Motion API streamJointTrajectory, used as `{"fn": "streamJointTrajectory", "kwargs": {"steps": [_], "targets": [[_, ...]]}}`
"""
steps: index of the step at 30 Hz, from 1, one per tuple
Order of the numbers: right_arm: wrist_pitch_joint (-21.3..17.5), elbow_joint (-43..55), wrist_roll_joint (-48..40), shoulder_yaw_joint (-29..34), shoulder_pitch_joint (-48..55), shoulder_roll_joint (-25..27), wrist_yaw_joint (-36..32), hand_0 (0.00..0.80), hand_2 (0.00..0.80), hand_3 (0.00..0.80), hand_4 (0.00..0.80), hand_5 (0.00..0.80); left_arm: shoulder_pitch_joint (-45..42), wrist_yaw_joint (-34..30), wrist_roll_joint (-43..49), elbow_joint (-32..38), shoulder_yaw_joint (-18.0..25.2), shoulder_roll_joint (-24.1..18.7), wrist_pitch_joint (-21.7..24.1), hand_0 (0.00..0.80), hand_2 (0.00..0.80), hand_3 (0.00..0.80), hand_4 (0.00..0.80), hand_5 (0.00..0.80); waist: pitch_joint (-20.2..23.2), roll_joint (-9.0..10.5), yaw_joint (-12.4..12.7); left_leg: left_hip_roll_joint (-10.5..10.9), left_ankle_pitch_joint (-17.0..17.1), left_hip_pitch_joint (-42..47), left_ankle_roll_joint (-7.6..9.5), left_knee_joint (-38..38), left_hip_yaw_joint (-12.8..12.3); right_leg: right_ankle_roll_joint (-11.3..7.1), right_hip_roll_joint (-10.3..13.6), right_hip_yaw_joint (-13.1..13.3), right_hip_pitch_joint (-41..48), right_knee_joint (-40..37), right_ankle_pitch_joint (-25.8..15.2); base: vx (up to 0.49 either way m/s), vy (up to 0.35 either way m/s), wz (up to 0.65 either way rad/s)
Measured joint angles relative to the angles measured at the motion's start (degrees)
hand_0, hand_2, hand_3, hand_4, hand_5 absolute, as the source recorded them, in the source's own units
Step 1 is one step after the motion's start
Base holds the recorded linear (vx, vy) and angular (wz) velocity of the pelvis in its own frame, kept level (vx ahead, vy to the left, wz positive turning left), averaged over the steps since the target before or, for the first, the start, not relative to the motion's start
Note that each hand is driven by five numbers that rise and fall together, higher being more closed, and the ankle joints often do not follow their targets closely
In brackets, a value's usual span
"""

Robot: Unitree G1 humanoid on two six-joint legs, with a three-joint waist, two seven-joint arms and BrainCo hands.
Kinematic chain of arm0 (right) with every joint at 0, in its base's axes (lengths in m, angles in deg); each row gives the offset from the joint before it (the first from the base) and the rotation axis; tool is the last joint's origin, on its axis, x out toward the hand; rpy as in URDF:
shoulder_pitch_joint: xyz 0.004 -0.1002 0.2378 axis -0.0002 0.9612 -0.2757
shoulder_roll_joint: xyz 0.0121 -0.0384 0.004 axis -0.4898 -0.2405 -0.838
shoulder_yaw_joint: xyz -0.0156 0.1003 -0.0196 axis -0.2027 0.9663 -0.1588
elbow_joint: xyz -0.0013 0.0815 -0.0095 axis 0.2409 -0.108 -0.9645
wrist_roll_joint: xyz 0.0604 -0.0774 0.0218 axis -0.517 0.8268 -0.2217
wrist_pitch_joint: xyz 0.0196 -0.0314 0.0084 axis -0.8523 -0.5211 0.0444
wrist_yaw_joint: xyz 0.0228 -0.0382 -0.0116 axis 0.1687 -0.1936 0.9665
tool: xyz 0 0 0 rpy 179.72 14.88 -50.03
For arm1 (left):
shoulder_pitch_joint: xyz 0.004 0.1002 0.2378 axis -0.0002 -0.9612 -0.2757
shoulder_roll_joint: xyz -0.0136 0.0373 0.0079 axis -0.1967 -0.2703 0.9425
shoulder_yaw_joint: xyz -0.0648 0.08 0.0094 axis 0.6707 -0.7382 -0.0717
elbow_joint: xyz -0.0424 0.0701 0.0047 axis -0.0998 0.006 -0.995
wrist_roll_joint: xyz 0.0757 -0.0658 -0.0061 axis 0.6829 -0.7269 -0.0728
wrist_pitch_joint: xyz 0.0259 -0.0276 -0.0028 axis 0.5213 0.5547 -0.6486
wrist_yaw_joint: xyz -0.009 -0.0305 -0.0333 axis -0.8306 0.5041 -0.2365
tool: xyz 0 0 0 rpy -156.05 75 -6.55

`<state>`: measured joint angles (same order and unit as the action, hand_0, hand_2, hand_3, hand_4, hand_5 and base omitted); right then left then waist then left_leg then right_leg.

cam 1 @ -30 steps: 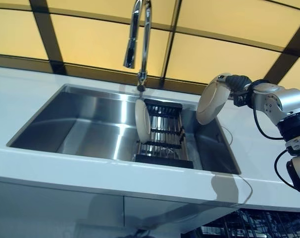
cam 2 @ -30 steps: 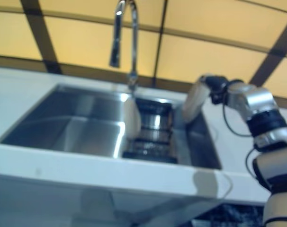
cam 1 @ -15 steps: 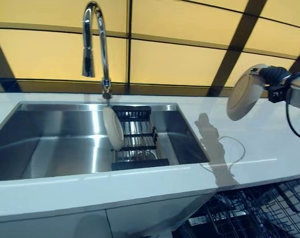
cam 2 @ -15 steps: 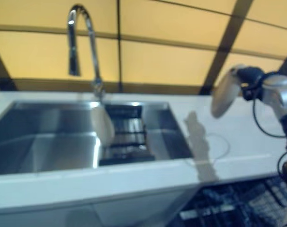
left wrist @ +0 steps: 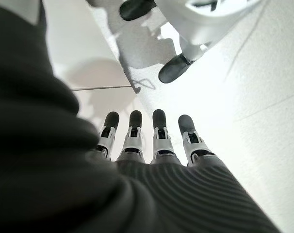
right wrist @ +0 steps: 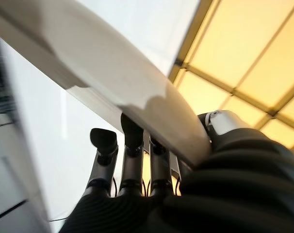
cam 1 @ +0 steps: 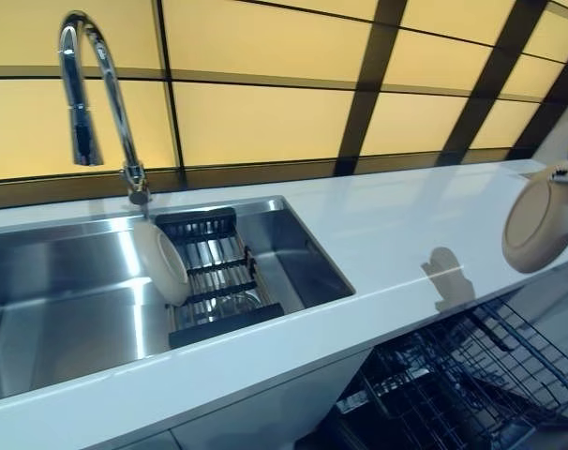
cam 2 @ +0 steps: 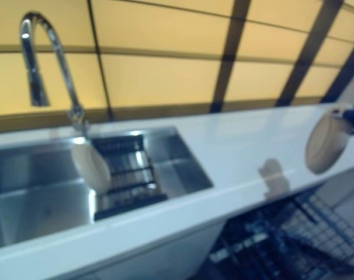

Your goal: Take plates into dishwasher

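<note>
Held plate: the round cream ceramic plate (cam 1: 543,225) is hanging on edge at about 3 o'clock in the head views, over the front edge of the white countertop (cam 1: 396,234), its underside turning toward the camera.
Right hand: the right hand (right wrist: 137,160) is clamping this plate at its rim, thumb on one face and fingers (right wrist: 104,145) behind the other (seen only in its own wrist view; the head views barely show the hand).
Left hand: the left hand (left wrist: 152,141) is hanging idle, fingers straight and apart, holding nothing.
Second plate: another cream round plate (cam 1: 162,262) is standing on edge in the black slatted drain rack (cam 1: 214,277) inside the stainless steel sink (cam 1: 68,291), at about 9 o'clock.
Key relation: the dark wire dishwasher rack (cam 1: 462,375) is lying at roughly 7 o'clock from the held plate, below counter level, so I judge the coming move to be a descent with the plate staying edge-down.
Nearer arm: the right.
View difference: only the head views are showing the rack and the sink.
</note>
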<state>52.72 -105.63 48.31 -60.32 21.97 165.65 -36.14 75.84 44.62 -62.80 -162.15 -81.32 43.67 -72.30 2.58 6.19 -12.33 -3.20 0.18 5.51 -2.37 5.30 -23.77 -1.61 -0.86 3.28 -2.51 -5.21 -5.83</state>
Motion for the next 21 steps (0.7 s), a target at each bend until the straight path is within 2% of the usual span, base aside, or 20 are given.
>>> {"fn": "streamJointTrajectory", "kwargs": {"steps": [3, 5, 8, 11, 14, 21], "targets": [[-4.3, 4.3, 3.5, 6.7, 9.7, 0.6, -2.7, 0.8, 0.8, 0.8, 0.8, 0.8, -0.4, -0.4, 0.6, 0.1, 0.7, 0.0, -0.1, 0.0, 0.0, 0.0, 0.0, 0.0, -0.4, -0.73, -1.0, -0.3, -0.5, -0.1, -0.05, 0.0, -1.3, -0.4, 0.1, -1.0, -0.8, 0.0, -0.3, 0.024, -0.085, -0.3], [-7.6, 5.9, 5.8, 10.6, 15.8, 1.7, -4.4, 0.8, 0.8, 0.8, 0.8, 0.8, -0.4, -0.5, 1.4, 0.1, 1.8, 0.0, -0.2, 0.0, 0.0, 0.0, 0.0, 0.0, -0.8, -1.29, -2.4, -0.5, -0.6, -0.1, -0.23, 0.0, -1.4, -0.5, -0.2, -1.1, -0.8, 0.0, -0.4, 0.018, -0.117, -0.11], [-12.4, 7.7, 9.1, 17.1, 24.5, 2.4, -5.6, 0.8, 0.8, 0.8, 0.8, 0.8, -0.3, -0.5, 1.9, 0.3, 2.3, -0.1, -0.4, 0.0, 0.0, 0.0, 0.0, 0.0, -1.3, -1.84, -3.2, -0.7, -0.8, -0.1, -0.48, 0.0, -1.4, -0.5, -0.6, -0.8, -1.0, 0.0, -0.4, -0.002, -0.1, -0.07], [-16.5, 10.0, 12.4, 20.9, 30.5, 2.6, -6.5, 0.8, 0.8, 0.8, 0.8, 0.8, 0.0, -0.6, 1.9, 0.4, 2.2, -0.1, -0.6, 0.0, 0.0, 0.0, 0.0, 0.0, -2.1, -1.96, -4.1, -0.8, -0.8, -0.3, -0.49, 0.0, -1.4, -0.48, -0.6, -0.7, -1.2, 0.0, -0.3, -0.017, -0.097, -0.01], [-20.3, 12.1, 16.2, 23.3, 36.7, 2.8, -7.0, 0.8, 0.8, 0.8, 0.8, 0.8, 0.4, -0.8, 2.0, 0.4, 2.2, -0.2, -0.6, 0.0, 0.0, 0.0, 0.0, 0.0, -2.6, -1.88, -4.0, -0.8, -0.9, -0.4, -0.55, 0.0, -1.4, -0.4, -0.6, -0.8, -1.3, 0.0, -0.3, -0.03, -0.084, 0.0], [-24.3, 15.6, 19.5, 23.4, 40.4, 2.8, -7.3, 0.8, 0.8, 0.8, 0.8, 0.8, 0.7, -1.6, 4.2, 0.4, 2.2, -1.4, -0.6, 0.0, 0.0, 0.0, 0.0, 0.0, -3.3, -2.46, -4.0, -0.7, -0.8, -1.2, -0.55, -0.1, -1.4, -0.38, -0.5, -0.8, -2.1, 0.0, -0.3, -0.012, -0.064, 0.0]]}}
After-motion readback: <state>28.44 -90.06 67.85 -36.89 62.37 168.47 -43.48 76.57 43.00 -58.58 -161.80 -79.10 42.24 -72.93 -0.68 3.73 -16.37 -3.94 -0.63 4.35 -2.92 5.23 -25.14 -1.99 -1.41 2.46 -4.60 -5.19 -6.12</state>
